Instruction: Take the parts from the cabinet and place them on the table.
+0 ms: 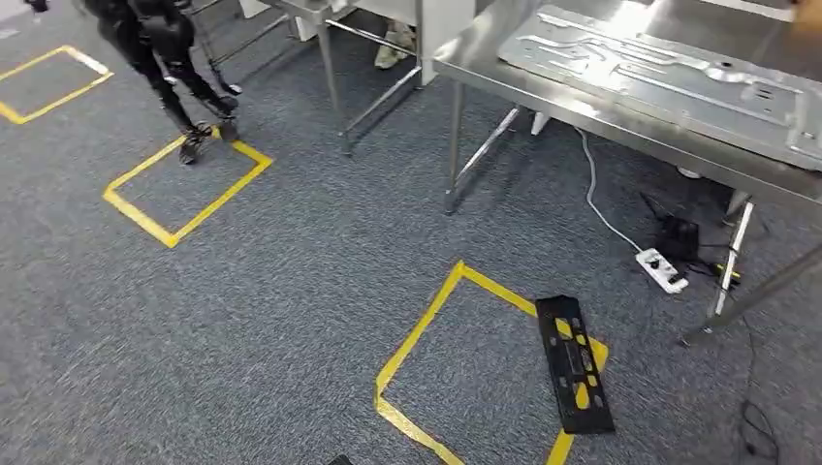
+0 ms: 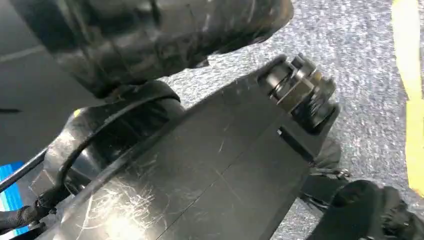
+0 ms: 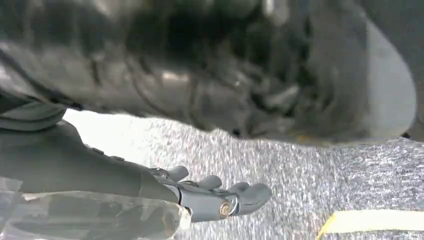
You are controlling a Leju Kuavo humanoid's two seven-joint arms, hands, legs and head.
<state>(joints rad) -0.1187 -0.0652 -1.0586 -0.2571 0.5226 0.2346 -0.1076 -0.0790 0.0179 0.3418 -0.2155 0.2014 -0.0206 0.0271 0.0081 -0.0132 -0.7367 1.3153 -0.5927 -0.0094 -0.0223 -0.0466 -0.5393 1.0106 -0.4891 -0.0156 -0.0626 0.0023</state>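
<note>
A large silver stamped metal part (image 1: 669,82) lies flat on the steel table (image 1: 504,60) at the upper right of the head view. A black slotted part (image 1: 574,363) lies on the grey carpet, across the edge of a yellow tape square (image 1: 426,329). In the right wrist view my right hand (image 3: 210,196) hangs over the carpet with its dark fingers stretched out and nothing in them.
A black humanoid robot (image 1: 160,48) stands at the upper left beside another yellow tape square (image 1: 184,189). A white power strip (image 1: 662,269) and its cable lie under the table, among the table legs (image 1: 453,155). A second steel table (image 1: 325,19) stands behind.
</note>
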